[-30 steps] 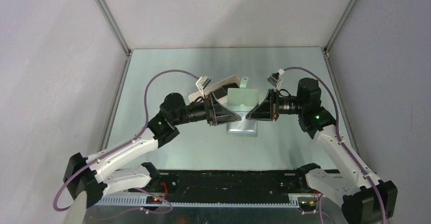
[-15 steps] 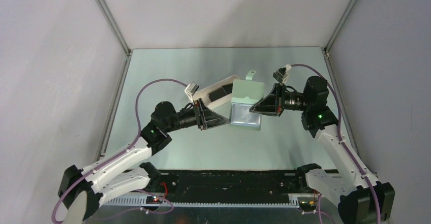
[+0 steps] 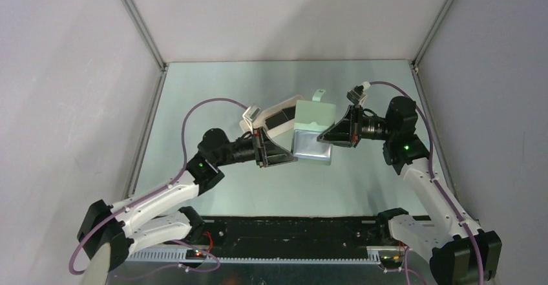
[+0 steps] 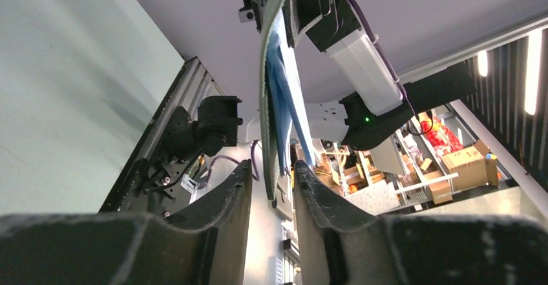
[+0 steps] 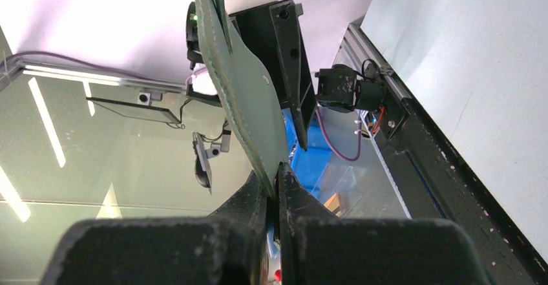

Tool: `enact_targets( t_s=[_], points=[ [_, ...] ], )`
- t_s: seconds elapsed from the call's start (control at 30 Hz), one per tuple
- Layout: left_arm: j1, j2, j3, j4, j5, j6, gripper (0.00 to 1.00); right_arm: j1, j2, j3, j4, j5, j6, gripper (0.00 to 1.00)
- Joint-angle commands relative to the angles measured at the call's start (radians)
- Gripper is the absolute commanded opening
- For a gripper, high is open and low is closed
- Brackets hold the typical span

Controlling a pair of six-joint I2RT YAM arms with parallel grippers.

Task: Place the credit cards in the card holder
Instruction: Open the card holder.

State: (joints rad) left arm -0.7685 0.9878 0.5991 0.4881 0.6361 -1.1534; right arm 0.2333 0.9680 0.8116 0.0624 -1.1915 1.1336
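the small, flat grey-green folding card holder hangs above the middle of the tabletop, with the right end effector pinched together on one edge. the left end effector is apart, straddling the opposite edge. the holder looks light, thin and floppy; best gripped by one flap's edge.

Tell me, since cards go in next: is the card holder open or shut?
Open: the card holder has its snap tab free and its blue inner leaves parted.
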Motion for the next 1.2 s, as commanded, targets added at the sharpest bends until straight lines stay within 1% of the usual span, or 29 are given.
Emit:
enact_targets(
  t_s=[0.0,0.07,0.13,0.23,0.27,0.3,0.33,0.37,0.4,0.43,0.47,0.53,0.6,0.67,0.73,0.77,0.83,0.93,1.0,1.03,1.07,1.13,1.17],
  points=[
    [-0.028,0.019,0.057,0.077,0.018,-0.004,0.33,0.000,0.003,0.004,0.035,0.008,0.011,0.00],
    [-0.041,0.033,0.065,0.086,0.015,-0.003,0.32,0.006,0.004,0.004,0.024,0.009,0.006,0.00],
    [-0.042,0.051,0.068,0.097,0.006,-0.004,0.25,0.013,0.006,0.004,0.014,0.010,-0.006,0.00],
    [-0.043,0.063,0.070,0.109,-0.020,-0.005,0.18,0.031,0.006,0.004,-0.016,0.015,-0.033,0.00],
    [-0.043,0.067,0.070,0.115,-0.027,-0.006,0.12,0.039,0.005,0.004,-0.035,0.019,-0.052,0.00],
    [-0.043,0.069,0.071,0.118,-0.030,-0.006,0.09,0.041,0.004,0.004,-0.045,0.022,-0.060,0.03],
    [-0.043,0.074,0.071,0.122,-0.034,-0.006,0.02,0.045,0.001,0.004,-0.069,0.027,-0.077,0.08],
    [-0.043,0.075,0.070,0.125,-0.037,-0.009,0.01,0.046,-0.001,0.004,-0.090,0.029,-0.085,0.18],
    [-0.042,0.076,0.068,0.129,-0.041,-0.013,0.00,0.047,-0.006,0.004,-0.097,0.033,-0.103,0.25],
    [-0.042,0.077,0.067,0.131,-0.043,-0.014,0.00,0.045,-0.010,0.004,-0.107,0.035,-0.110,0.40],
    [-0.042,0.075,0.063,0.135,-0.049,-0.019,0.00,0.043,-0.018,0.004,-0.110,0.039,-0.127,0.47],
    [-0.042,0.059,0.050,0.139,-0.076,-0.032,0.00,0.036,-0.034,0.004,-0.131,0.049,-0.165,0.76],
    [-0.039,0.034,0.030,0.139,-0.125,-0.059,0.00,0.028,-0.052,0.004,-0.182,0.069,-0.233,0.96],
    [-0.030,0.016,-0.002,0.136,-0.183,-0.120,0.00,0.023,-0.067,0.005,-0.267,0.098,-0.320,0.99],
    [-0.021,0.011,-0.031,0.117,-0.227,-0.178,0.00,0.021,-0.074,0.005,-0.349,0.135,-0.397,0.99],
    [-0.020,0.011,-0.037,0.080,-0.251,-0.193,0.00,0.021,-0.074,0.006,-0.407,0.162,-0.439,0.99],
    [-0.020,0.011,-0.068,0.015,-0.298,-0.264,0.00,0.022,-0.072,0.006,-0.456,0.211,-0.488,0.99],
    [-0.019,0.006,-0.111,-0.032,-0.353,-0.341,0.00,0.032,-0.065,0.008,-0.531,0.281,-0.554,0.99],
    [-0.019,0.008,-0.118,-0.144,-0.379,-0.352,0.00,0.059,-0.057,0.026,-0.584,0.346,-0.601,0.99],
    [-0.019,0.009,-0.108,-0.184,-0.386,-0.347,0.00,0.071,-0.055,0.035,-0.604,0.405,-0.617,0.99],
    [-0.019,0.012,-0.104,-0.242,-0.391,-0.342,0.00,0.102,-0.048,0.057,-0.644,0.467,-0.652,0.99],
    [-0.019,0.017,-0.100,-0.285,-0.384,-0.338,0.00,0.153,-0.042,0.086,-0.684,0.547,-0.691,0.95],
    [-0.020,0.019,-0.098,-0.293,-0.383,-0.340,0.00,0.185,-0.039,0.094,-0.692,0.570,-0.700,0.89]
  ],
)
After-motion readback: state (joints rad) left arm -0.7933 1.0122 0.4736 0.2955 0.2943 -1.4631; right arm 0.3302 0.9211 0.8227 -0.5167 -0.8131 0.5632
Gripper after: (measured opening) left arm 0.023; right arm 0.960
